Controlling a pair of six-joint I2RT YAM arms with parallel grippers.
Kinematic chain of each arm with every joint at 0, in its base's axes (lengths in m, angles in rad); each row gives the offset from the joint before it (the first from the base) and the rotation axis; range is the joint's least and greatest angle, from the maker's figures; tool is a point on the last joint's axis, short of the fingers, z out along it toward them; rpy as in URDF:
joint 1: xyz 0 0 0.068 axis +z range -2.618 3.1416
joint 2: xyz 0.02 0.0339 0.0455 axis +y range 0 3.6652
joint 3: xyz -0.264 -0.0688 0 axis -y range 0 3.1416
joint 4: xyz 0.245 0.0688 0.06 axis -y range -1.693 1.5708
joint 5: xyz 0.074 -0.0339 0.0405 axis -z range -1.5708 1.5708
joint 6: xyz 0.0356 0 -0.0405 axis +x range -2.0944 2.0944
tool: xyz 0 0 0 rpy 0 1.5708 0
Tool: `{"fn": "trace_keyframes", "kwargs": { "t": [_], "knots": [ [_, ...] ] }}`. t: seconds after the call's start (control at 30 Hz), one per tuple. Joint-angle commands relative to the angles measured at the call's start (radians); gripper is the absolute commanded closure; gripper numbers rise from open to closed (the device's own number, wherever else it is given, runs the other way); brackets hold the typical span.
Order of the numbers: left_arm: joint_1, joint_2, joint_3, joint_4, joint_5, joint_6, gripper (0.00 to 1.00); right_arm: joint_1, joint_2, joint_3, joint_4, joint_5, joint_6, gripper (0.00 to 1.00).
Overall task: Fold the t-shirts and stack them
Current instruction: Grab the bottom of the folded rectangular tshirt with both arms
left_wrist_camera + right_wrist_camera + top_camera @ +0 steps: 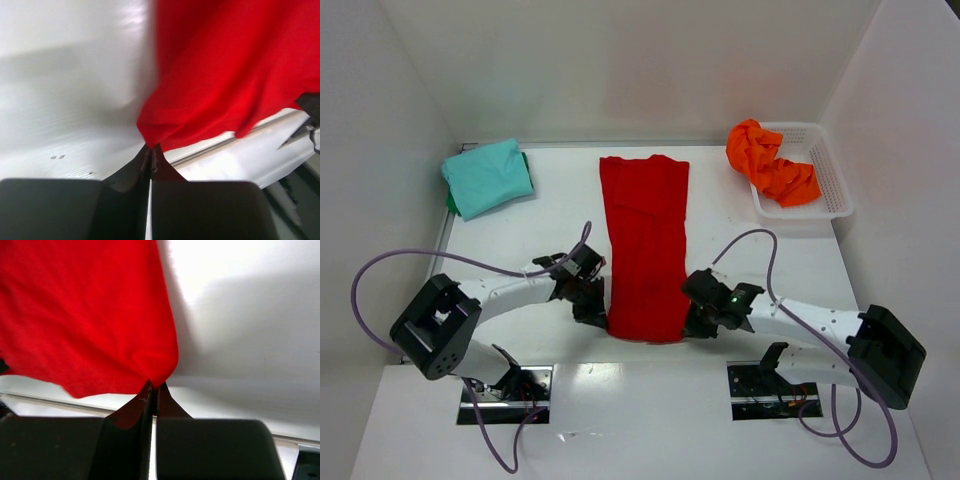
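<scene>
A red t-shirt point(645, 240) lies as a long narrow strip down the middle of the table. My left gripper point(597, 312) is shut on its near left corner point(155, 131); my right gripper point(692, 322) is shut on its near right corner point(159, 365). In both wrist views the cloth bunches into the pinched fingertips and is lifted a little off the table. A folded teal t-shirt point(487, 176) rests at the far left. A crumpled orange t-shirt point(770, 165) hangs over the basket's left rim.
The white mesh basket point(825, 180) stands at the far right by the wall. White walls close in the table on three sides. Both arm bases and their purple cables occupy the near edge.
</scene>
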Motion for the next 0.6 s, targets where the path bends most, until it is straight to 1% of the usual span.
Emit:
{"fn": "trace_keyframes", "kwargs": {
  "t": [0.0, 0.1, 0.2, 0.23, 0.3, 0.5, 0.57],
  "knots": [
    [-0.005, 0.003, 0.102, -0.041, -0.023, 0.066, 1.00, -0.037, -0.054, 0.064, -0.047, 0.079, 0.002, 1.00],
    [-0.005, 0.012, 0.178, -0.076, -0.032, 0.093, 1.00, -0.111, -0.068, 0.119, -0.047, 0.069, -0.056, 1.00],
    [0.004, 0.021, 0.231, -0.085, -0.044, 0.124, 1.00, -0.146, -0.047, 0.170, -0.024, 0.069, -0.116, 1.00],
    [0.030, 0.032, 0.241, -0.085, -0.044, 0.144, 1.00, -0.163, -0.021, 0.189, -0.024, 0.069, -0.130, 1.00],
    [0.040, 0.043, 0.262, -0.096, -0.044, 0.164, 1.00, -0.184, 0.008, 0.209, -0.002, 0.069, -0.181, 1.00],
    [0.115, 0.098, 0.392, -0.116, -0.053, 0.253, 1.00, -0.299, 0.104, 0.314, 0.032, 0.080, -0.314, 1.00],
    [0.132, 0.139, 0.432, -0.125, -0.053, 0.271, 1.00, -0.338, 0.133, 0.358, 0.059, 0.089, -0.343, 1.00]
  ]
}}
